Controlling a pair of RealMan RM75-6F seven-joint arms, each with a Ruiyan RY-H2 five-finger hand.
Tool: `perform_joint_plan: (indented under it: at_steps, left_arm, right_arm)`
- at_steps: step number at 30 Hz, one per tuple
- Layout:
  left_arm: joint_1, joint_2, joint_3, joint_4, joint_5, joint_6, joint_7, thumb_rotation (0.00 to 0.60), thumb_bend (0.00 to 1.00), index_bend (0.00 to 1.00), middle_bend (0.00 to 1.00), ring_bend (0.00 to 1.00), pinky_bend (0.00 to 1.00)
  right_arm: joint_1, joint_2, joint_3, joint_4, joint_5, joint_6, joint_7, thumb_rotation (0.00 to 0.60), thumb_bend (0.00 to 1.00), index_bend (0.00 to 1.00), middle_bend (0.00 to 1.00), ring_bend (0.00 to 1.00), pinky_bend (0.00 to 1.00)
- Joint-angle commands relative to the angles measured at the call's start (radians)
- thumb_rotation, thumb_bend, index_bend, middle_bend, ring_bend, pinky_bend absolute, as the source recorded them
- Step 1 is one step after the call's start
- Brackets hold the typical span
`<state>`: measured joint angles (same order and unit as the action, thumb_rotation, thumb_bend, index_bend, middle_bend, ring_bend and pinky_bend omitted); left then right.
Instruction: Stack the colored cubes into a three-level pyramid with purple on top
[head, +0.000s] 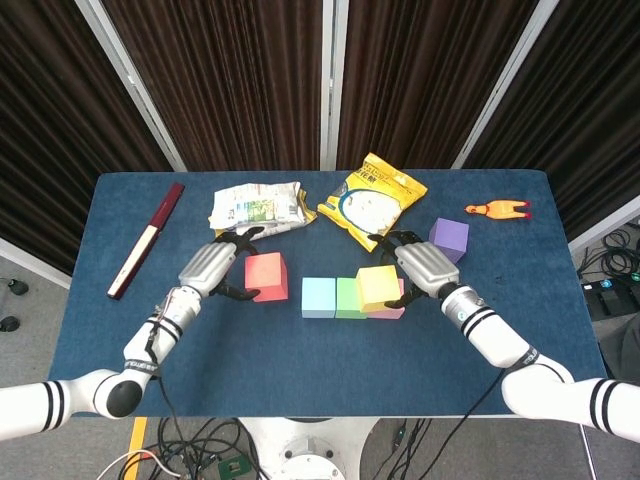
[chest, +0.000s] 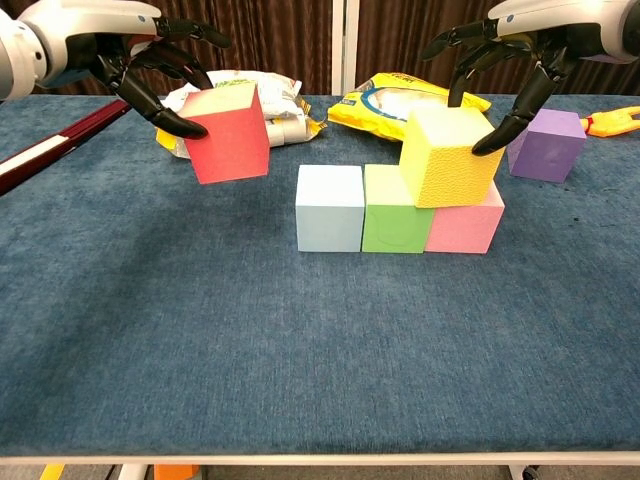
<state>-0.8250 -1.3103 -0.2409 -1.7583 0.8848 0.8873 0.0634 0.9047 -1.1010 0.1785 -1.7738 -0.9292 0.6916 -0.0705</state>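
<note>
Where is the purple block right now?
The purple cube sits on the table at the far right in the chest view, not stacked yet, just behind the right hand and near the orange toy.

Head view: I look steeply down from above the near edge, seeing the whole table (head: 300, 370) up to the curtains (head: 230, 80) behind.
Chest view: I look from low at the near edge, slanting down across the tabletop, close to the cubes.
Facing: both point away from me toward the curtains.
Shared: the cube row (chest: 398, 208), both hands, both bags (head: 372, 200).
</note>
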Motion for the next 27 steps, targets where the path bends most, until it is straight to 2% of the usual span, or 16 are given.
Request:
perform_joint_plan:
  at_steps: [1, 5, 10, 27]
  left_arm:
    - [0.000, -0.001, 0.000, -0.001, 0.001, 0.001, 0.000, 0.600, 0.22, 0.02, 0.57, 0.15, 0.08]
    - [0.003, 0.000, 0.000, -0.002, 0.002, 0.004, -0.001, 0.600, 0.22, 0.02, 0.57, 0.15, 0.08]
    - [0.008, 0.005, 0.000, -0.004, 0.004, 0.006, -0.005, 0.600, 0.22, 0.02, 0.57, 0.15, 0.08]
    - [0.029, 0.026, 0.003, -0.009, 0.020, 0.010, -0.025, 0.600, 0.22, 0.02, 0.57, 0.15, 0.08]
  right_arm:
    - [-0.001, 0.003, -0.001, -0.002, -0.006, -0.005, 0.004, 0.600, 0.00, 0.00, 0.26, 0.00, 0.00]
    - [0.001, -0.001, -0.001, 0.001, -0.019, -0.009, 0.010, 0.600, 0.00, 0.00, 0.17, 0.00, 0.00]
    - [0.002, -0.018, 0.003, 0.011, -0.033, -0.005, 0.019, 0.600, 0.00, 0.00, 0.18, 0.00, 0.00]
    - [0.012, -0.084, 0.009, 0.046, -0.033, 0.033, -0.003, 0.600, 0.00, 0.00, 0.41, 0.00, 0.00]
